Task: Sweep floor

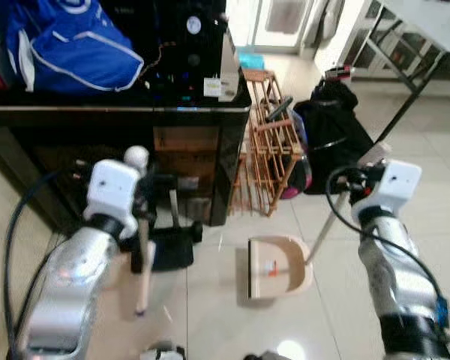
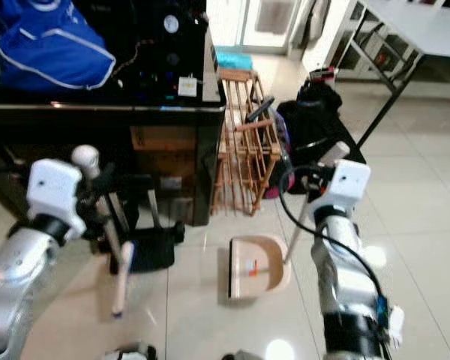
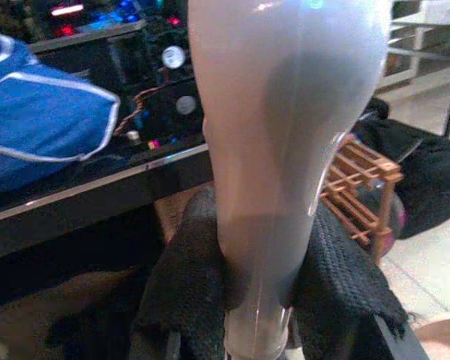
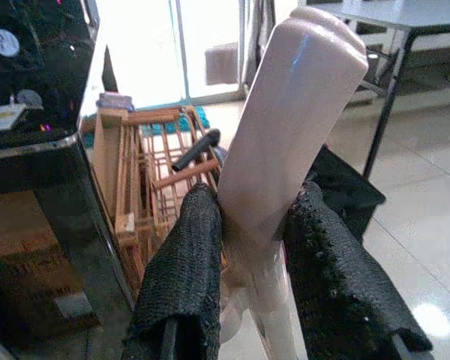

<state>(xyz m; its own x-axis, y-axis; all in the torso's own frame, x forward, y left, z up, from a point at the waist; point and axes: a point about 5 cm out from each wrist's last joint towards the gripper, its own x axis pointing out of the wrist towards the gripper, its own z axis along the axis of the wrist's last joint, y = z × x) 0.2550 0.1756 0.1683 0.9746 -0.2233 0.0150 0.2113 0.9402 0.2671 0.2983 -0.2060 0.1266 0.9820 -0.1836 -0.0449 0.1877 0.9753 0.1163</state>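
Gripping the broom handle [image 3: 274, 150] near its top, my left gripper [image 3: 270, 300] is clamped; light and stiff, but its glossy plastic could slip. My right gripper [image 4: 247, 277] clamps the dustpan handle [image 4: 285, 150], pan [image 1: 279, 266] resting on tiles.

Bright daylight, glossy floor glare

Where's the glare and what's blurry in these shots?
Left eye view: bright ceiling-light glare on the tiled floor, doorway washed out. Left wrist view: broom handle is close, soft and shiny between the left gripper jaws. Right wrist view: dustpan handle gleams, backlit by a blown-out doorway.
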